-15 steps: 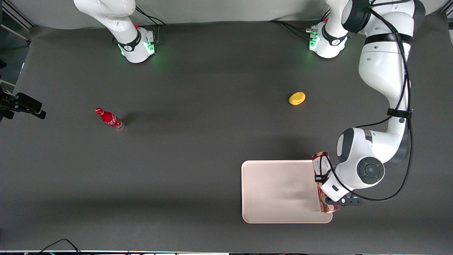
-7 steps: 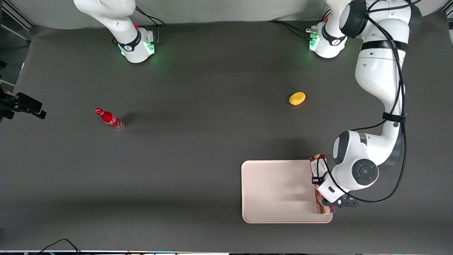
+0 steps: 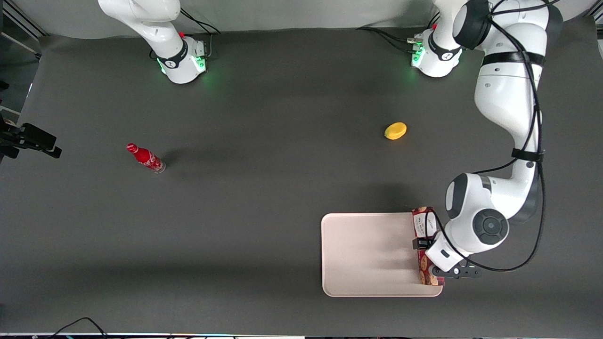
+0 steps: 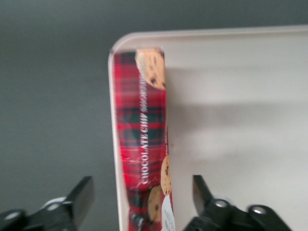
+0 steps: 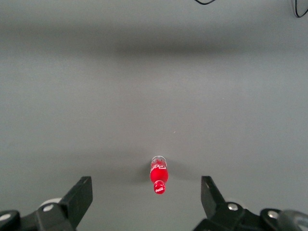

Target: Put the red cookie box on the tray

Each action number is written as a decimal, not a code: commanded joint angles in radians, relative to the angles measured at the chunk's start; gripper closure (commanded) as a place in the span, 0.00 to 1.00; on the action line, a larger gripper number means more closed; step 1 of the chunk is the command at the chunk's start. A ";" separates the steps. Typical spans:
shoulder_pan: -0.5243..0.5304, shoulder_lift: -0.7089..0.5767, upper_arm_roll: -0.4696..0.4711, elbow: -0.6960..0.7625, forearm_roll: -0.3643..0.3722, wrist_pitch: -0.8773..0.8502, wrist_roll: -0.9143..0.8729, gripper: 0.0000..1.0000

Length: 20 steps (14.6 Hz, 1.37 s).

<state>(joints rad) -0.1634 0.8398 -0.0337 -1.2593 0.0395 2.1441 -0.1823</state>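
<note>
Above the tray's edge nearest the working arm, the gripper [image 4: 139, 197] hangs with fingers spread, clear of the slim dark-red plaid cookie box [image 4: 143, 139]. That box lies along the rim of the pale pinkish rectangular tray [image 3: 367, 254]; placement looks done, only withdrawal left.

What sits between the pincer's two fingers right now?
The red cookie box, lying along the tray edge, with gaps both sides of the open pincer; left wrist view.

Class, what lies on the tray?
Only the cookie box, along the tray's edge at the working arm's end. The open gripper straddles it. The arm covers part of that edge.
</note>
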 commanded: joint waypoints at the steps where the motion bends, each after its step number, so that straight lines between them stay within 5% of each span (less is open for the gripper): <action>1: 0.025 -0.183 0.001 -0.107 0.010 -0.058 -0.010 0.00; 11: 0.145 -0.677 -0.008 -0.229 0.014 -0.524 0.012 0.00; 20: 0.182 -0.963 -0.006 -0.312 -0.012 -0.656 0.099 0.00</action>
<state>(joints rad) 0.0022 -0.0534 -0.0321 -1.5195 0.0380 1.5044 -0.1317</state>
